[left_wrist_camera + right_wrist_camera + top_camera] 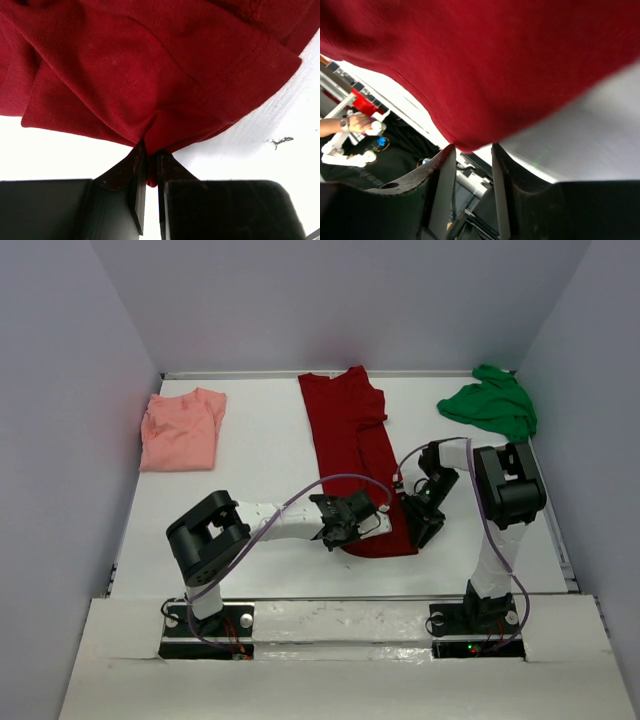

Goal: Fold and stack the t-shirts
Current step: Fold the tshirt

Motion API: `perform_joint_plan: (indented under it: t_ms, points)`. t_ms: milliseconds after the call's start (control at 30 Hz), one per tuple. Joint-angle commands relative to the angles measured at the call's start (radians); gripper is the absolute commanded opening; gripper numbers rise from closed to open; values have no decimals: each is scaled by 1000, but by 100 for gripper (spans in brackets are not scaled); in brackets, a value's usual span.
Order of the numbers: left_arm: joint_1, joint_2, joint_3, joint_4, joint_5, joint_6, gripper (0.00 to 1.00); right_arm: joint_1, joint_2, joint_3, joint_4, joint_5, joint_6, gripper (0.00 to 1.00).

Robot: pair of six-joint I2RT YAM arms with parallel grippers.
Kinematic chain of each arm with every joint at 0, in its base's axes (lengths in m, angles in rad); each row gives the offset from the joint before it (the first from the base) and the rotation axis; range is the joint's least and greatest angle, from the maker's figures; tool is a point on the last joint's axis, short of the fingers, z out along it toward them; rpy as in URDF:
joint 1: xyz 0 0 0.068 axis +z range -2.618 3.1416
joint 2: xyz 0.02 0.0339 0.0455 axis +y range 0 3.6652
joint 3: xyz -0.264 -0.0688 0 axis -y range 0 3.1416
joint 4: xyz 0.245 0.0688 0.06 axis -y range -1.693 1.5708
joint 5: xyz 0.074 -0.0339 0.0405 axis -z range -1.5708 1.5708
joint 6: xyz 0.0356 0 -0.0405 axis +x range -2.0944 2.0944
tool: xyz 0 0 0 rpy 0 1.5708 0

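Pale lilac walls box in a white desk (260, 440); from above, the salmon-pink shirt (180, 430) lies roughly folded far left, the green shirt (490, 405) sits crumpled far right, and the dark red shirt (350, 440) runs down the middle as a long strip (nothing stacked yet, I judge). At the left wrist, the left tool (149, 160) is clenched on the red hem. At the right wrist, the right tool (472, 155) stands parted, the hem corner at its mouth, ungripped.
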Motion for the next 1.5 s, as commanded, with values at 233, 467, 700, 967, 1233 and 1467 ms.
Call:
perform_joint_plan:
  t_ms: [233,467,700,967,1233,1467]
  points:
    - [6,-34,50,-27,0,-6,0,67,15,0,155,-18,34,39]
    - [6,-37,54,-36,-6,-6,0,67,-8,-6,158,19,37,0]
    - [9,-108,69,-54,31,17,0,67,-84,32,77,-9,-9,0]
    - [23,-172,157,-128,137,63,0,67,-172,134,-38,31,-34,0]
    - [30,-214,200,-142,79,88,0,67,-207,252,-110,72,-28,0]
    - [61,-237,157,-87,-33,77,0,67,-212,371,-113,143,-3,0]
